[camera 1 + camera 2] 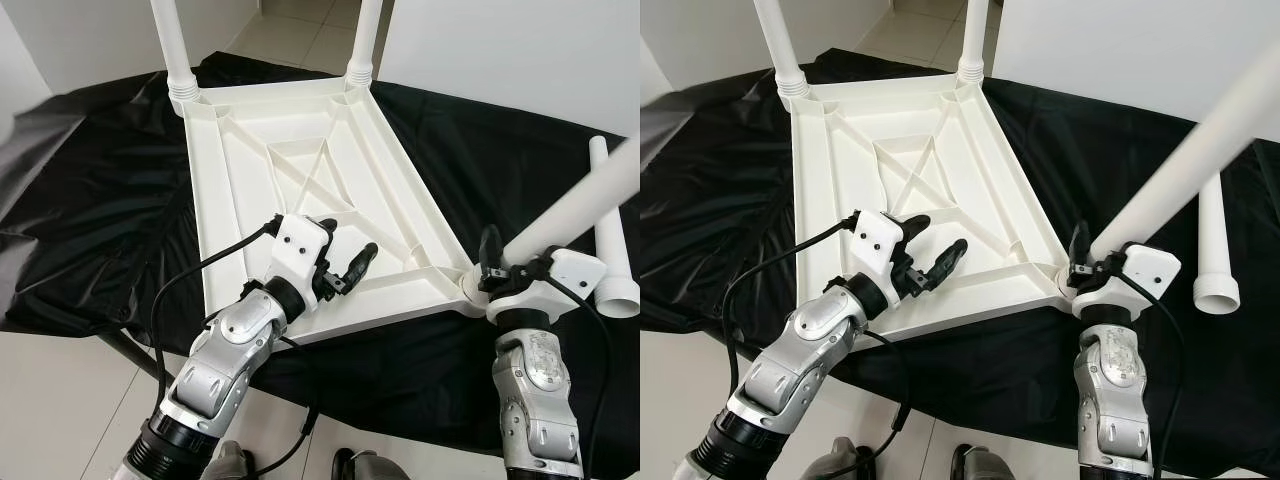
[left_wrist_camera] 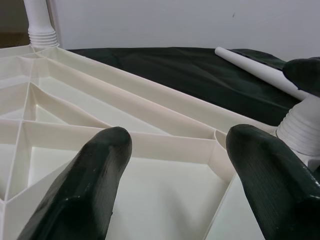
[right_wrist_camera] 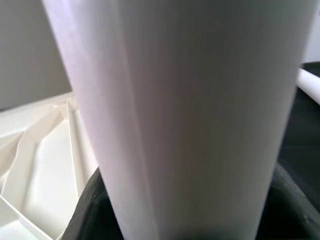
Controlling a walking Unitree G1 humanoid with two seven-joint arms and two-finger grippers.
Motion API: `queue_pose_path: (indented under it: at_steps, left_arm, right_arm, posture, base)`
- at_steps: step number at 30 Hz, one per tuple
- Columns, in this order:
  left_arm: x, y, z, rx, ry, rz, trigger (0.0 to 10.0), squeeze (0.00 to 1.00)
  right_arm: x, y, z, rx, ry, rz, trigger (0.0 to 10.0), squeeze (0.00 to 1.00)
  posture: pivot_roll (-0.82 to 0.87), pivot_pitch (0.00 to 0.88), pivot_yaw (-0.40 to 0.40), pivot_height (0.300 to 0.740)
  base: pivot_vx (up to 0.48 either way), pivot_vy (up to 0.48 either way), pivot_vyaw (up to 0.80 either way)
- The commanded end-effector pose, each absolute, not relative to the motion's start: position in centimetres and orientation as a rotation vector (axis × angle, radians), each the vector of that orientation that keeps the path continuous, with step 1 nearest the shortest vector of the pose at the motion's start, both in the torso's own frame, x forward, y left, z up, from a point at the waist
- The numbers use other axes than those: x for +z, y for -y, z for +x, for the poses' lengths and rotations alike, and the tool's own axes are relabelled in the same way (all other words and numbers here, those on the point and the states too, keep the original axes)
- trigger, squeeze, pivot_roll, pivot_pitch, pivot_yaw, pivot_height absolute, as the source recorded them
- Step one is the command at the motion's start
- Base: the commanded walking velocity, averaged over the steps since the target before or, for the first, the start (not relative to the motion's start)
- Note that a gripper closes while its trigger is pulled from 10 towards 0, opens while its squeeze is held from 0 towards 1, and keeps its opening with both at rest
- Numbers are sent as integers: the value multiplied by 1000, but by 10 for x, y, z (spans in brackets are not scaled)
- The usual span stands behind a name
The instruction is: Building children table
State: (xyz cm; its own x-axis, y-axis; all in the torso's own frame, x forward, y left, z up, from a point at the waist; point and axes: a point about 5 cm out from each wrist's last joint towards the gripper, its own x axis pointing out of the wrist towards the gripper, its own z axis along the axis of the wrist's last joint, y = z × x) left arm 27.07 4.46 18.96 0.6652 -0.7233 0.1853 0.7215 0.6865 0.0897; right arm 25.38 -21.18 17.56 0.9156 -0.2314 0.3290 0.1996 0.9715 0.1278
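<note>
The white plastic tabletop [image 1: 310,190] is laid upside down on a black sheet, its ribbed underside (diagonal braces crossing at the middle) turned up. Two white tubular legs are seen seated upright in the far corner sockets: one far-left leg [image 1: 170,45] and one far-right leg [image 1: 365,40], each with a ribbed collar at its base. A third leg [image 1: 1185,160] is held tilted at the near-right corner socket, its lower end at the socket mouth. A fourth leg [image 1: 1215,245] is left lying loose on the sheet, just beside the tabletop's right side, open end toward the near edge.
</note>
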Motion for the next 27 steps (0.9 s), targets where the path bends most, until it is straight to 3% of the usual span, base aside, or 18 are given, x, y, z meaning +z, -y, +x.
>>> queue_pose_path:
  at_steps: [1,10,27]
  left_arm:
    - [190,-38,263,-943,215,20,10000,0]
    - [192,-40,263,-936,215,16,10000,0]
    - [194,-41,265,-932,217,14,10000,0]
  right_arm:
    - [155,219,251,-264,257,120,10000,0]
    - [149,221,248,-283,264,190,10000,0]
    - [153,215,266,-225,132,21,10000,0]
  posture:
    - [17,176,-24,740]
    - [22,174,-18,740]
    - [21,157,-23,740]
  base:
    - [0,0,0]
    - [0,0,0]
    - [0,0,0]
